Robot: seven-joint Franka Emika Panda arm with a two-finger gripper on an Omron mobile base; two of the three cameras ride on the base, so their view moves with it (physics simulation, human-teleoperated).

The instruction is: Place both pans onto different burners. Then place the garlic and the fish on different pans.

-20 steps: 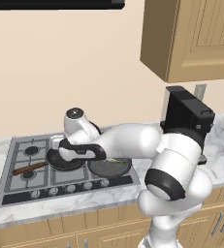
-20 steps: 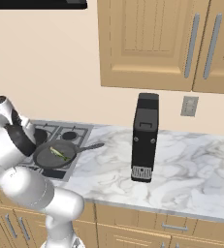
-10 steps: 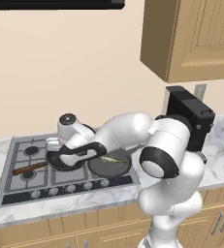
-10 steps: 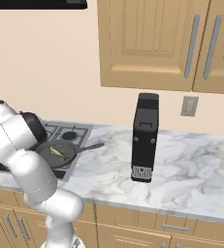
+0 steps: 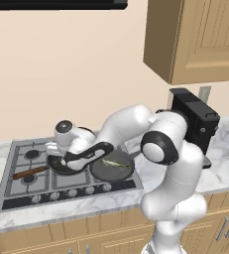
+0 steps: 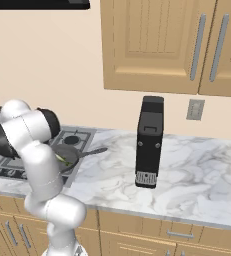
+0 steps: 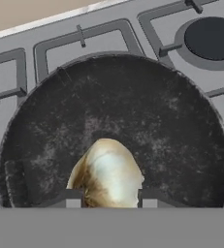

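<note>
I have the claw (image 7: 110,199) pinching the garlic (image 7: 108,175), low centre of the hand view, over the black pan (image 7: 118,121). I should lower it gently before letting go, well inside the rim.

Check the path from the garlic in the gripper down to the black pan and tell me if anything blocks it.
Nothing visible does. In the hand view the garlic sits between the gripper fingertips, right over the bare bottom of the black pan. The fish lies in the grey pan beside it, clear of the drop.
</note>
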